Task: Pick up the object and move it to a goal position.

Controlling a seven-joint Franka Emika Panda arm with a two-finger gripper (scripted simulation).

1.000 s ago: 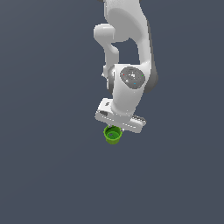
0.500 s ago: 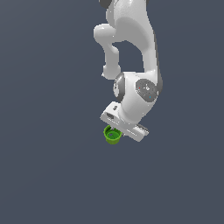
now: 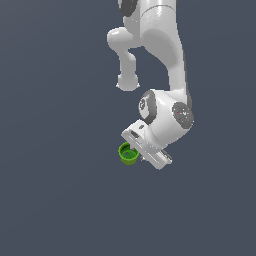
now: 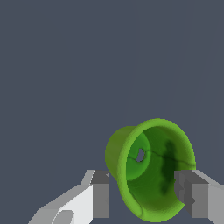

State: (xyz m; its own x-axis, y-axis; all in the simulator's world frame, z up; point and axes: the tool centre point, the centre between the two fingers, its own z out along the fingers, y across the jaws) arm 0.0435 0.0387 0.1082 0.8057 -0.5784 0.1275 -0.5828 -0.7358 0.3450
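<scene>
I see open grey space all around my gripper (only the green cup sits between its fingers).

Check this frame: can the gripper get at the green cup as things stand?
Probably yes. In the wrist view the green cup already sits between the two fingers of the gripper, with nothing else between them. Whether the pads actually touch it cannot be told.
</scene>
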